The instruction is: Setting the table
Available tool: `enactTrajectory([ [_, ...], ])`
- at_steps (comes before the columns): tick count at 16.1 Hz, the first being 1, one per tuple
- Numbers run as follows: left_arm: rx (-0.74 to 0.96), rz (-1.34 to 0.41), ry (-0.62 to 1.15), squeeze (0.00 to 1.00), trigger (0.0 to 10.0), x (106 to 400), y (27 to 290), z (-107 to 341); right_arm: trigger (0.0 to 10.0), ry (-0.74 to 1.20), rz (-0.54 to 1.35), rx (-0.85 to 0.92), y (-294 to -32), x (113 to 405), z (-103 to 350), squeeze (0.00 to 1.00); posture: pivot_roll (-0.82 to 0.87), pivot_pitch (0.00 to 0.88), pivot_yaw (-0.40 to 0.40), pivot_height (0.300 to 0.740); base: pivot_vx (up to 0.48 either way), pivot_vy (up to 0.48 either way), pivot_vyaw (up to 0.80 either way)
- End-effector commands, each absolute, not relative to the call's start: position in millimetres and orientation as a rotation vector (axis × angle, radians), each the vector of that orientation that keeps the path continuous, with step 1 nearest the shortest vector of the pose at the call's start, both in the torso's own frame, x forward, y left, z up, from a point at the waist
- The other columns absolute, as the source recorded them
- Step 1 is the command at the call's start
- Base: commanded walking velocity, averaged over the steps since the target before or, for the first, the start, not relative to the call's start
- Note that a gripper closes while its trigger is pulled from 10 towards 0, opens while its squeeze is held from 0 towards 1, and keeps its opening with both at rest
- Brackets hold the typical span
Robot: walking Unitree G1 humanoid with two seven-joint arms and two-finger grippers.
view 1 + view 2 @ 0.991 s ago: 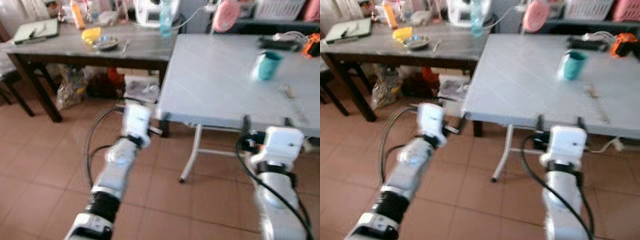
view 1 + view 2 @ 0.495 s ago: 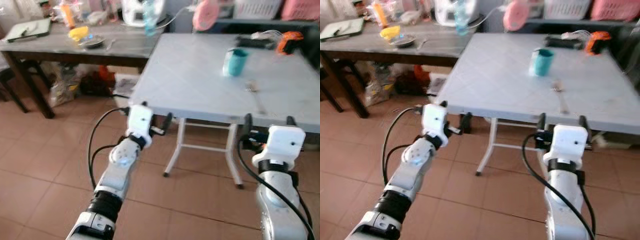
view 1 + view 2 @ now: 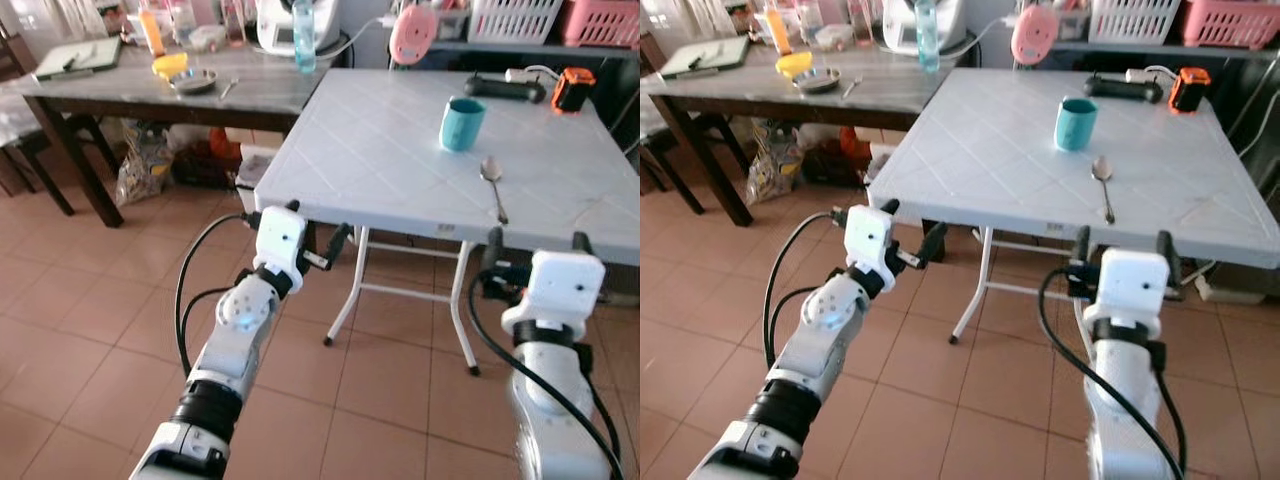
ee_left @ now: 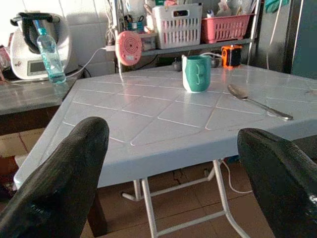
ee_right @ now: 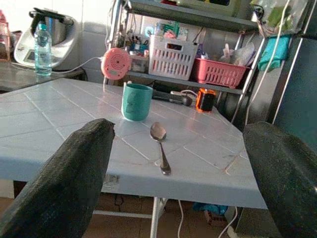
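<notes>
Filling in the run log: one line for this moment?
phase: at table | left tool: open, empty | right tool: open, empty | teal cup and metal spoon on white folding table

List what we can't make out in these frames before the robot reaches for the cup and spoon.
- White table: its far legs are hidden by its own top in the eye views.
- Teal cup: contents can't be seen in the wrist views, where the rim sits at camera height.
- Spoon: too small in the eye views to read fine detail.
- Right gripper: its fingertips overlap the table edge, so clearance is unclear.
- Dark wooden table: its items are too small to identify.
</notes>
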State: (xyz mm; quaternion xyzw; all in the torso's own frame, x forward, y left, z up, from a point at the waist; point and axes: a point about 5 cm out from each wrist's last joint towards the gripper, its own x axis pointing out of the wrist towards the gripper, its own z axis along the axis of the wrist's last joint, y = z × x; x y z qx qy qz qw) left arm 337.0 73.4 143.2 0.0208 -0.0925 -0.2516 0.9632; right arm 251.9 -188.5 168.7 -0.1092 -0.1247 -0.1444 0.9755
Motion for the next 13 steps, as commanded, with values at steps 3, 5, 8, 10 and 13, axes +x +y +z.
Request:
enactTrajectory([
  [3,0.042,-0.522,-0.196,0.0,10.0,335.9,76.0,144.4,10.0,-0.26,-0.298,-0.232,-188.4,251.5,171.2,0.0,0.05,0.052,0.049,0.74,0.42,0.0,0.0],
  [5,0.036,-0.532,-0.192,0.0,10.0,335.5,75.6,144.0,10.0,-0.259,-0.311,-0.237,-190.0,251.4,170.9,0.0,0.05,0.053,0.049,0.74,0.441,0.0,0.0],
  [8,0.036,-0.539,-0.19,0.0,10.0,334.9,74.9,143.2,10.0,-0.254,-0.294,-0.213,-187.6,251.3,169.9,0.0,0.05,0.054,0.049,0.74,0.449,0.0,0.0],
  [10,0.036,-0.542,-0.187,0.0,10.0,334.6,74.6,142.8,10.0,-0.252,-0.291,-0.21,-186.7,251.4,169.6,0.0,0.05,0.056,0.05,0.74,0.45,0.0,0.0],
  [13,0.035,-0.551,-0.181,0.0,10.0,333.9,73.6,141.4,10.0,-0.248,-0.293,-0.208,-186.9,251.8,168.8,0.0,0.05,0.055,0.047,0.74,0.45,0.0,0.0],
])
